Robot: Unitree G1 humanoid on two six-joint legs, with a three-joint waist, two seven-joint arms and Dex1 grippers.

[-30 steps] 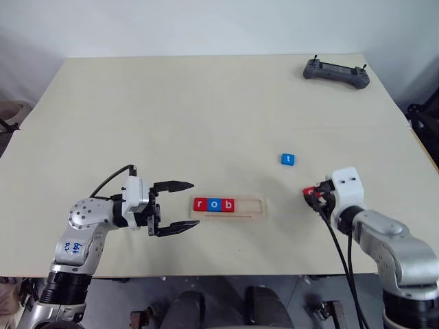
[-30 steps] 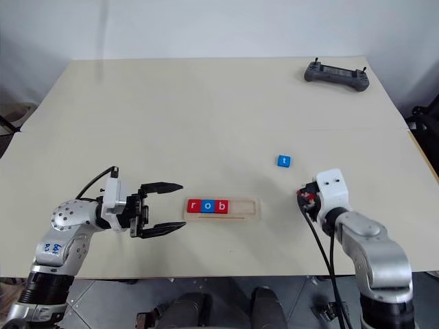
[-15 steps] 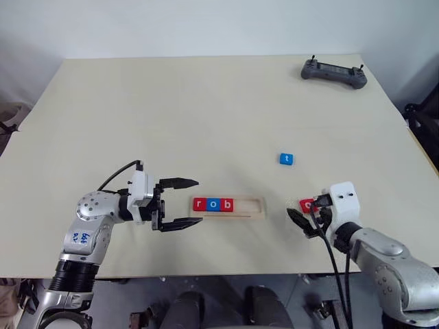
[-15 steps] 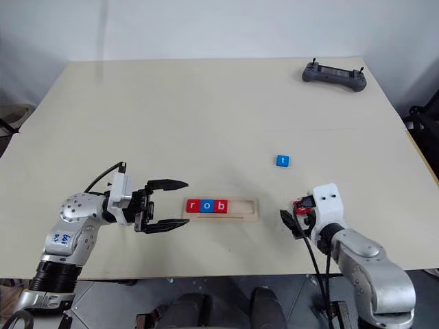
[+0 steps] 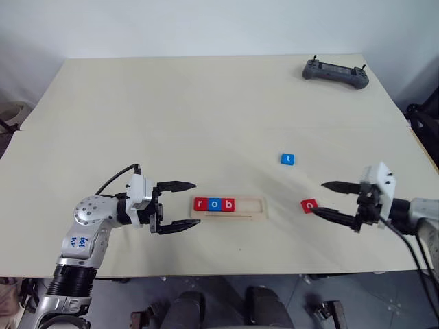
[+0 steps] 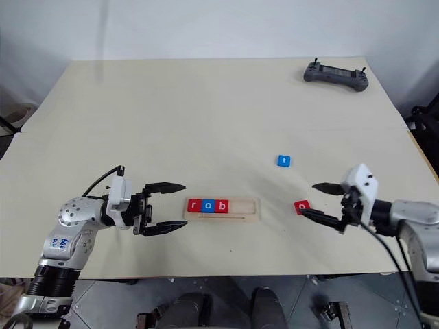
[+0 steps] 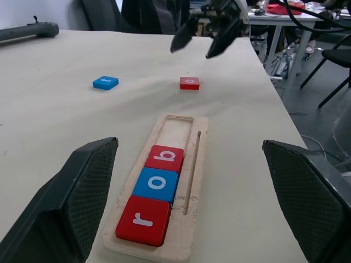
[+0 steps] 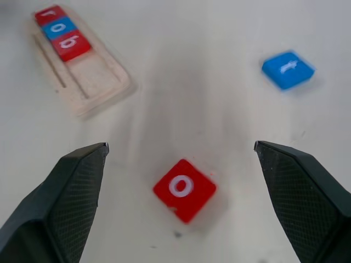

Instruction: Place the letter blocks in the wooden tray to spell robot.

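Note:
The wooden tray point(image 5: 250, 205) lies near the table's front edge, holding a red r point(image 5: 199, 203), a blue o point(image 5: 214, 203) and a red b point(image 5: 228, 204) at its left end; its right part is bare. A red o block point(image 5: 309, 205) lies flat on the table right of the tray, and a blue t block point(image 5: 287, 159) lies farther back. My right gripper point(image 5: 320, 197) hovers open just right of the red o, apart from it, with nothing in it. Just left of the tray, my left gripper point(image 5: 195, 203) is open and points at it.
A dark grey handheld controller point(image 5: 336, 72) sits at the table's far right corner. The table's right edge runs close behind my right arm.
My right gripper has opened and let go of the red o block, which now lies on the table. The gripper has swung up and to the right. My left gripper has kept its place.

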